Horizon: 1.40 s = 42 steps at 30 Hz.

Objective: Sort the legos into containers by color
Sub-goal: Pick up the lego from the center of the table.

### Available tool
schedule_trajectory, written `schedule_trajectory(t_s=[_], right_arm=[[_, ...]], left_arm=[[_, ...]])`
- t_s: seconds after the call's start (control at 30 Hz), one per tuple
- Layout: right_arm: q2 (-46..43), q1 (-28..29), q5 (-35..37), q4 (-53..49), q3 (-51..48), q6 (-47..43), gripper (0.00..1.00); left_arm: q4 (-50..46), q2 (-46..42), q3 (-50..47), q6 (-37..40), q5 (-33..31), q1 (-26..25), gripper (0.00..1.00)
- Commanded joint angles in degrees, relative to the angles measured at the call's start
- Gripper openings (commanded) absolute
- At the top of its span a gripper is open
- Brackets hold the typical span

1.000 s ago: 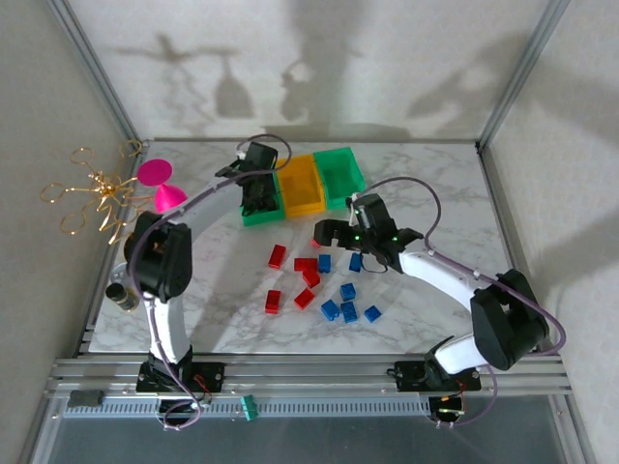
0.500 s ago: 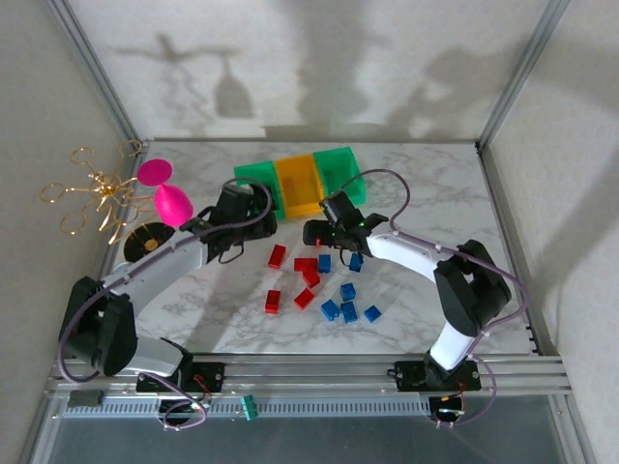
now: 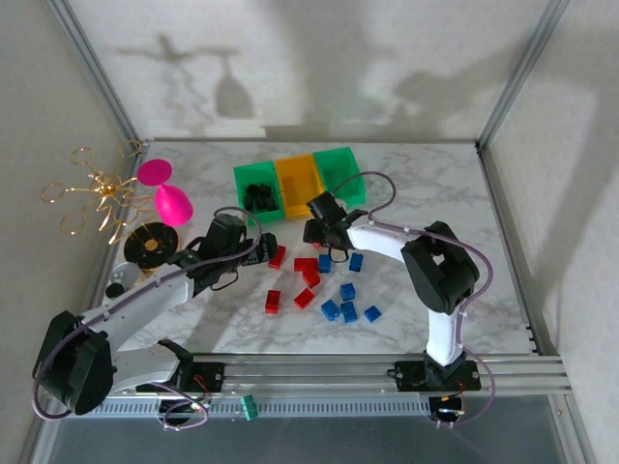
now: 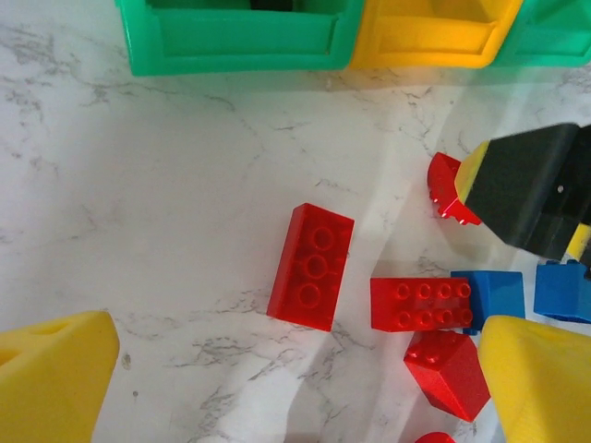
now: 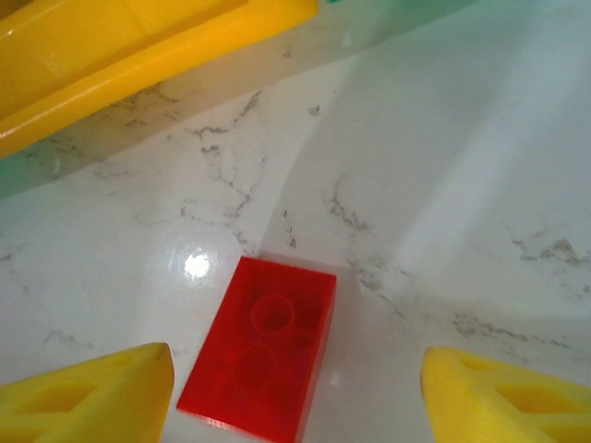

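The containers stand in a row at the back: a green bin [image 3: 253, 180] holding black legos [image 3: 259, 197], an orange bin [image 3: 298, 184] and a second green bin [image 3: 340, 172]. Red legos [image 3: 306, 265] and blue legos [image 3: 348, 311] lie scattered mid-table. My left gripper [image 3: 253, 246] [image 4: 295, 392] hangs open above a long red brick [image 4: 311, 266], with more red bricks [image 4: 420, 303] and a blue one [image 4: 494, 297] to its right. My right gripper [image 3: 322, 232] [image 5: 295, 397] is open astride a small red brick [image 5: 259, 355] in front of the orange bin [image 5: 138, 46], clear of it on both sides.
A pink goblet toy [image 3: 164, 193], a gold wire ornament [image 3: 97, 193] and a black-and-gold disc [image 3: 150, 244] sit at the left. Metal frame posts rise at the back corners. The right gripper's black body [image 4: 536, 189] is close beside the left one's field.
The left arm drew back from the left green bin toward the red bricks and opened its jaws wide. The right gripper came down over a red brick, its jaws narrowing.
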Motion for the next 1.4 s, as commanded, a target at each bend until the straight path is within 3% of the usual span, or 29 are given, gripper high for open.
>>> schedule_trajectory(t_s=[0.0,0.47,0.83,1.17,1.37], right_arm=[[2.25,0.67,2.28,-0.56,2.93,2.21,0.69],[5.69,1.3,3.49,-0.92,4.73,0.59,0.52],[4.36,1.44,5.18,-1.41,4.53,-2.83,0.31],[-1.08,0.98,6.11,0.72,5.24,-10.5,0.26],[1.0,-0.76,5.05,1.88,10.61,-15.53,0.25]], left_arm=[[3.21,-1.21,-1.74,-2.14,-0.23,-0.43,1.0],[6.14,1.04,-2.87,-3.71,0.26,-0.5,1.0],[5.65,0.78,-2.28,-4.01,0.53,-0.76,1.0],[5.78,1.83,0.78,-5.0,0.73,-0.68,1.0],[7.15,3.33,3.15,-6.15,-0.26,-0.46,1.0]])
